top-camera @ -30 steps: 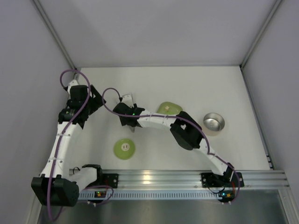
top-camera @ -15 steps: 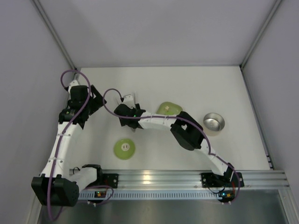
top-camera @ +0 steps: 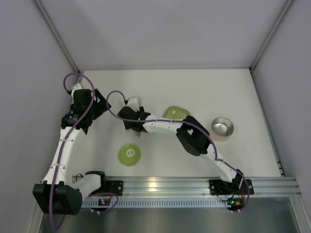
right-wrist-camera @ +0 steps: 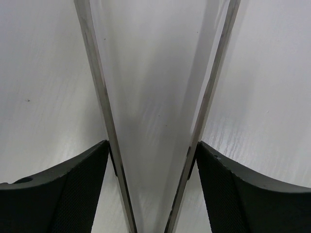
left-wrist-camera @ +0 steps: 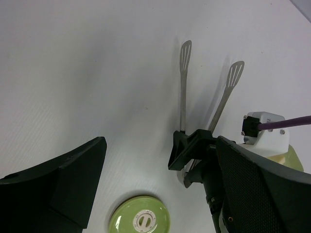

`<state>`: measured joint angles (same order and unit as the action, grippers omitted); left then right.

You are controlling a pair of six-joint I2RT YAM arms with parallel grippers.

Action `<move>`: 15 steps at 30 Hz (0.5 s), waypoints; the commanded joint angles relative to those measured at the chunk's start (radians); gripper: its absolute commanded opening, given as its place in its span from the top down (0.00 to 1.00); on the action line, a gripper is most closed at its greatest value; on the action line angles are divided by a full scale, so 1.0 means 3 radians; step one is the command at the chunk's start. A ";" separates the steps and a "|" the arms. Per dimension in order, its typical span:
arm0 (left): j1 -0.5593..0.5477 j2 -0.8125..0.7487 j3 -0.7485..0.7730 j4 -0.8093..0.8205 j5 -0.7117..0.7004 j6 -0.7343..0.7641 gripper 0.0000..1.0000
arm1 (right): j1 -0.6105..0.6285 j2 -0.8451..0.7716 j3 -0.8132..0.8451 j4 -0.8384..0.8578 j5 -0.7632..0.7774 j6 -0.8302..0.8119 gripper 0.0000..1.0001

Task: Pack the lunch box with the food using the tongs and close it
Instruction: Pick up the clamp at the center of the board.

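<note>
Silver tongs point(left-wrist-camera: 183, 92) lie pointing toward the back of the table, their two arms point(right-wrist-camera: 99, 87) spread in a V. My right gripper point(right-wrist-camera: 151, 150) is closing on the tongs, one pad pressed against the outside of each arm; from above it point(top-camera: 133, 109) sits left of centre. The steel lunch box point(top-camera: 222, 127) stands open at the right. Its green lid point(top-camera: 129, 155) lies near the front, also seen from the left wrist as the lid point(left-wrist-camera: 140, 221). My left gripper point(top-camera: 98, 104) is wide open at the far left, holding nothing. I cannot make out the food.
A light-green rounded-square dish point(top-camera: 176, 113) sits just right of the right wrist, partly covered by the right forearm point(top-camera: 194, 136). White walls close in the table on the left, back and right. The aluminium rail point(top-camera: 160, 184) runs along the near edge.
The right gripper with the tongs has shifted very slightly toward the back left. The left arm, lid and lunch box have not moved.
</note>
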<state>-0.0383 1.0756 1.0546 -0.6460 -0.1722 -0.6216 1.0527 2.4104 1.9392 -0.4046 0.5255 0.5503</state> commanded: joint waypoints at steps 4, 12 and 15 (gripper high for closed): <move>0.0020 -0.0083 -0.0038 0.0175 0.0032 0.0027 0.01 | -0.0047 0.0152 0.0020 -0.0134 -0.0034 -0.0019 0.38; 0.0020 -0.0088 -0.0049 0.0169 0.0032 0.0032 0.01 | -0.0047 -0.0108 -0.0307 -0.0042 0.0012 -0.0004 0.55; 0.0020 -0.0098 -0.0054 0.0169 0.0037 0.0037 0.01 | -0.0047 -0.0333 -0.0430 -0.0058 0.0053 -0.0029 0.55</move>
<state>-0.0383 1.0752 1.0504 -0.6418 -0.1715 -0.6216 1.0451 2.3695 1.8626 -0.3668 0.5339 0.5507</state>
